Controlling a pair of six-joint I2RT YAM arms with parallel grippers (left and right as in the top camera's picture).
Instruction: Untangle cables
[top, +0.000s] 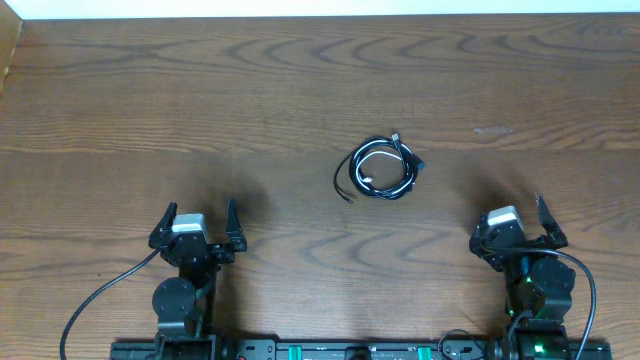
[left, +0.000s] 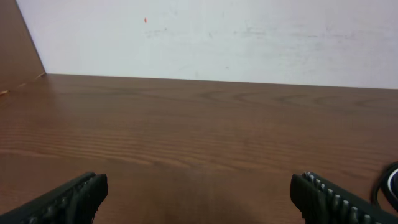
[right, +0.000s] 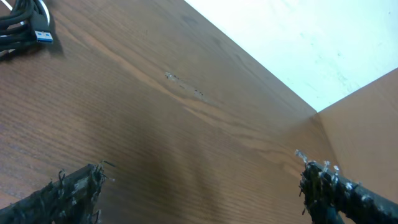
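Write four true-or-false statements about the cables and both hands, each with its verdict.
1. The thin black cable and the thin white cable lie coiled together on the brown wooden table. True.
2. The left hand is shut on the black cable. False: it is open, empty and apart from the coil.
3. The right hand is open. True.
4. The white cable lies stretched straight, apart from the black one. False: it curls inside the black loops.
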